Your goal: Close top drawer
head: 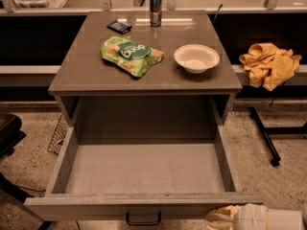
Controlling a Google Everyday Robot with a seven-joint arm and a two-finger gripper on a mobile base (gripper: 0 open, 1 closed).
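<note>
The top drawer (144, 169) of the grey-brown cabinet is pulled far out toward me, and its inside is empty. Its flat front panel (86, 207) runs along the bottom of the camera view, with the small dark bar handle (143, 219) at its centre. My gripper (240, 218) shows as a white and cream shape at the bottom right corner, just in front of the right end of the drawer front. The two lower drawers are out of view.
On the cabinet top (86, 75) lie a green snack bag (130, 55), a white bowl (196, 58), a can (155, 8) and a small dark packet (119, 27). A yellow cloth (269, 63) lies on the right ledge. A black bar (264, 135) lies on the right floor; a dark chair (7, 133) stands left.
</note>
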